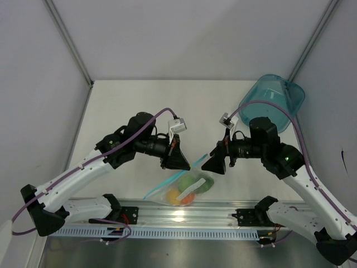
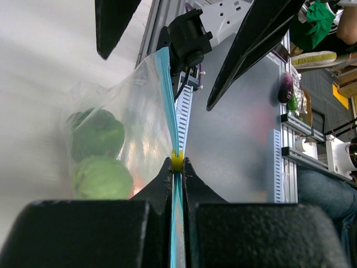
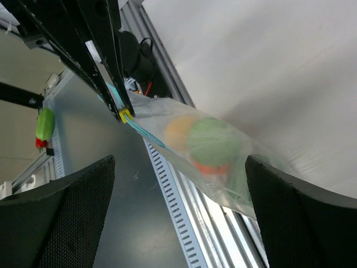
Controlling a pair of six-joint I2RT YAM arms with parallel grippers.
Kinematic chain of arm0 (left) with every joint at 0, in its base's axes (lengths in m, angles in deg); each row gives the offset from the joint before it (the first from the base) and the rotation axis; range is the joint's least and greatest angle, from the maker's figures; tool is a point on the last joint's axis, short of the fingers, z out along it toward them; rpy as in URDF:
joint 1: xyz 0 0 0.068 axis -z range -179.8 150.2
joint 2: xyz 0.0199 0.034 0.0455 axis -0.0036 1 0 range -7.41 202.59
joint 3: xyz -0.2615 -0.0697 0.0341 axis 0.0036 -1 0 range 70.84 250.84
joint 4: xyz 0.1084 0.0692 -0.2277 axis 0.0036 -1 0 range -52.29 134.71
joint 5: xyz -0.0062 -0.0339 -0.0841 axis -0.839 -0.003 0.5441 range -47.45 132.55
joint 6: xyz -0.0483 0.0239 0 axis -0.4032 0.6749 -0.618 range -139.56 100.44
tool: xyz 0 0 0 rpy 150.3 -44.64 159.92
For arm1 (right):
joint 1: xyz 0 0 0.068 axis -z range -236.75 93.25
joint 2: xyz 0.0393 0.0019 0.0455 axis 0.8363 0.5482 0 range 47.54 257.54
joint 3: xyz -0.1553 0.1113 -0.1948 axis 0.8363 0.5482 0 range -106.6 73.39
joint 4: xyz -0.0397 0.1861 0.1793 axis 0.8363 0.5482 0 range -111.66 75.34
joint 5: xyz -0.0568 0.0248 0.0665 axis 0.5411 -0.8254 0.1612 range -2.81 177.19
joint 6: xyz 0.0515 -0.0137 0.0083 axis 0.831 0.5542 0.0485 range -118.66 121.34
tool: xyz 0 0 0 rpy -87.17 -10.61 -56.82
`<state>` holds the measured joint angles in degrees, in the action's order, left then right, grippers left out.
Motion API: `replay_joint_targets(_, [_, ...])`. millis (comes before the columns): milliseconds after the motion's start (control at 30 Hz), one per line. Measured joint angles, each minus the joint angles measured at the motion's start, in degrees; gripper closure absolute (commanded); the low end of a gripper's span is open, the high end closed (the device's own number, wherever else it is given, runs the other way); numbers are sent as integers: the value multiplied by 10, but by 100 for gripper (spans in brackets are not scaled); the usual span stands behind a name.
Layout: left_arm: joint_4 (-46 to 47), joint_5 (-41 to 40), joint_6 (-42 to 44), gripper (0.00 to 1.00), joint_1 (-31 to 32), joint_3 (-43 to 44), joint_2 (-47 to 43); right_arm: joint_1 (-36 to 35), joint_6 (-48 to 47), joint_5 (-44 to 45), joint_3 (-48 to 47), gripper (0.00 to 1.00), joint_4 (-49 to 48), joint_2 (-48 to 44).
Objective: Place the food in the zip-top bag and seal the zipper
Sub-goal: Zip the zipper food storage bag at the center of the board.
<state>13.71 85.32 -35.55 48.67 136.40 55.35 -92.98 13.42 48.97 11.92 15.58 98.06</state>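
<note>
1. Pinching the zipper [image 2: 169,100] between its two fingers, the left pincer [image 2: 177,167] is clenched on the blue-teal strip. A small yellow tab [image 2: 177,161] sits right at its fingertips.
2. The bag [image 2: 142,123] spreads out to one side of that grip, clear and crinkled. Its strip runs straight on, away from the fingertips.
3. The food [image 1: 187,190] is inside the bag. In the left wrist view a light green piece [image 2: 103,177] lies nearer the clenched pincer and a dark green piece [image 2: 97,131] just beyond it, the two touching.
4. Seen from the right wrist, a yellow-orange piece [image 3: 177,129] and an orange-red piece [image 3: 209,167] show through the plastic, pressed against the light green one.
5. The right pincer [image 3: 178,162] is released, its fingers spread wide and gripping nothing. The bag lies beyond the gap between them, and in the left wrist view the two fingers stand on either side of the strip's line, apart from it.
6. From above, the two pincers point at each other, tips near but not touching, with the bag just below them at the near edge of the table [image 1: 139,106], beside the metal rail [image 1: 184,215].
7. A teal bowl [image 1: 273,97] sits behind the right pincer, well apart from the bag.
</note>
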Motion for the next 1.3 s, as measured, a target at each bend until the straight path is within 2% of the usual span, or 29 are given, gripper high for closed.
replay_joint_targets(400, [22, 2, -7, 100, 0, -20, -9, 0, 6, -109, 24, 1, -40, 14])
replay_joint_targets(633, [29, 10, -7, 99, 0, -21, -9, 0, 7, -174, 25, 13, -63, 41])
replay_joint_targets(700, [30, 10, -7, 99, 0, -21, -9, -3, 3, -185, 25, 19, -63, 52])
replay_joint_targets(867, [30, 12, -5, 100, 0, -21, -7, -16, -11, -197, 22, 26, -64, 78])
replay_joint_targets(967, [30, 14, -5, 99, 0, -21, -2, -24, -19, -196, 22, 34, -64, 81])
replay_joint_targets(1067, [30, 15, -5, 99, 0, -21, 2, -27, -26, -196, 21, 55, -67, 81])
replay_joint_targets(1100, [30, 15, -5, 99, 0, -21, 2, -28, -26, -196, 20, 68, -67, 81])
replay_joint_targets(1200, [30, 16, -5, 99, 0, -21, 3, -30, -33, -195, 19, 87, -68, 82])
replay_joint_targets(1300, [30, 16, -5, 99, 0, -20, 3, -32, -35, -194, 19, 92, -67, 85])
